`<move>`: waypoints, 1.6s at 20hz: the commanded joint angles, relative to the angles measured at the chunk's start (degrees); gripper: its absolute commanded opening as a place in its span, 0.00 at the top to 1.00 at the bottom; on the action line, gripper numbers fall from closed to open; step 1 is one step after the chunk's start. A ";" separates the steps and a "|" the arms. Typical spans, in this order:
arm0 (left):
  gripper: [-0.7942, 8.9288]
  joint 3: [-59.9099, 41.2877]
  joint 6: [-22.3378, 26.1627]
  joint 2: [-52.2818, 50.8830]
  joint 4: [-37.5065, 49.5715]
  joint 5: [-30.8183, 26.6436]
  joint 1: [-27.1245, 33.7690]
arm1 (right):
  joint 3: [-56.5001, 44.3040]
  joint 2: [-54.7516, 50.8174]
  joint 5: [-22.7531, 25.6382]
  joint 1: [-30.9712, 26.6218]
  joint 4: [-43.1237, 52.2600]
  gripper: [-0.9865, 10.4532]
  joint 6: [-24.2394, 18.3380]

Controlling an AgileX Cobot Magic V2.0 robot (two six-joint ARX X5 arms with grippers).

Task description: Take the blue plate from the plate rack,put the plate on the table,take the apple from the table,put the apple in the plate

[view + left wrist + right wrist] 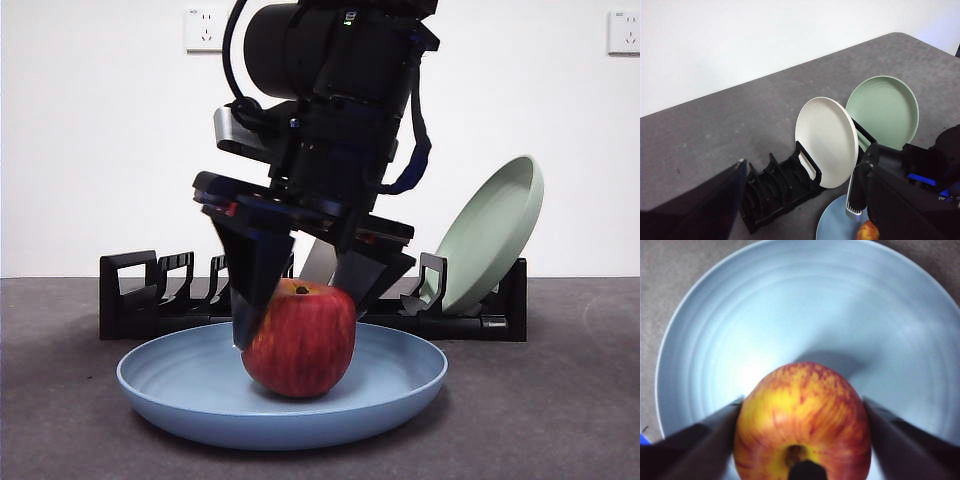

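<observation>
A matte, faintly ringed finish is seen on the blue plate. The apple is smooth-skinned with a slight sheen. The rack looks like black plastic, and the tabletop is matte and mottled.

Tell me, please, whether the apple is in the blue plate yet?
In: the apple rests on the blue plate, flanked by the right end effector.

three plates, one apple, one rack
</observation>
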 commanded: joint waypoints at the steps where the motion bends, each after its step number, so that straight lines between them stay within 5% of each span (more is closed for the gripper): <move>1: 0.53 -0.31 0.50 -0.07 -0.63 -0.07 0.17 | -0.11 0.57 0.02 0.35 -0.24 0.39 -0.17; 10: 0.53 -0.31 0.04 0.07 -1.53 -0.02 0.17 | 0.94 -12.31 4.11 -0.07 -4.70 0.40 -0.17; 14: 0.54 -0.31 0.07 0.85 -2.08 0.13 0.15 | 0.94 -24.87 7.19 -0.52 -6.95 0.68 -0.22; 16: 0.69 -0.31 0.20 1.60 -2.78 0.28 0.15 | 0.94 -30.91 7.56 -1.16 -7.87 0.87 -0.70; 17: 0.85 -0.31 0.33 2.10 -3.37 0.28 0.15 | 0.94 -34.03 7.54 -1.68 -8.24 0.93 -0.98; 18: 0.94 -0.31 0.31 2.47 -4.04 0.31 0.15 | 0.94 -36.57 7.56 -2.32 -8.52 0.92 -1.09; 24: 0.93 -4.90 0.22 0.74 -2.10 3.65 0.11 | -3.19 -48.92 7.56 -6.19 -9.07 0.92 -1.09; 32: 0.93 -36.72 -7.74 -15.37 20.55 4.52 0.11 | -29.97 -69.02 10.21 -6.16 1.62 0.92 1.99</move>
